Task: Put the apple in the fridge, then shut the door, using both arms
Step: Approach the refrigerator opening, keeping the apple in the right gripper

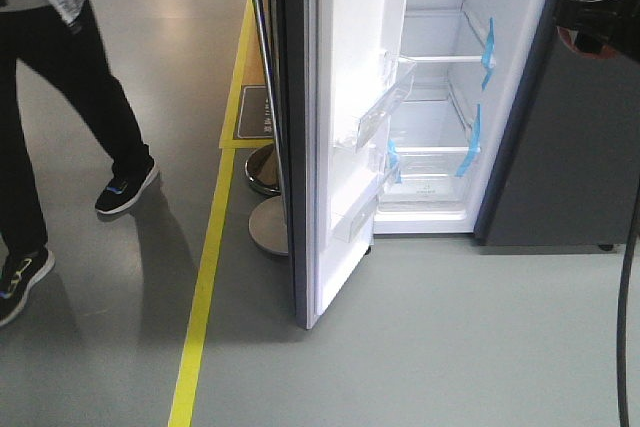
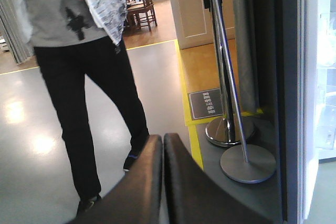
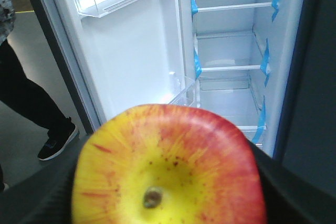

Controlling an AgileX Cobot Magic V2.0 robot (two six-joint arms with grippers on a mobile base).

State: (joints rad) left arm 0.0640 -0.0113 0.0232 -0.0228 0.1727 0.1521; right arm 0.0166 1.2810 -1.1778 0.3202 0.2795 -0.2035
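The right gripper (image 1: 600, 9) hangs at two o'clock in the front view, its fingers pinching the apple (image 3: 168, 171) from both sides. The fruit is in the air, short of the fridge (image 1: 435, 107), whose white shelves (image 3: 231, 67) lie open at about twelve o'clock from the wrist. The left gripper (image 2: 163, 145) has its fingers pressed together on nothing, facing a person (image 2: 79, 77) at ten o'clock. The first step is in hand, I'd say — the apple wants carrying forward onto a shelf and letting go. The door (image 1: 350, 77) stands wide open — shutting it likely falls to the left arm afterwards.
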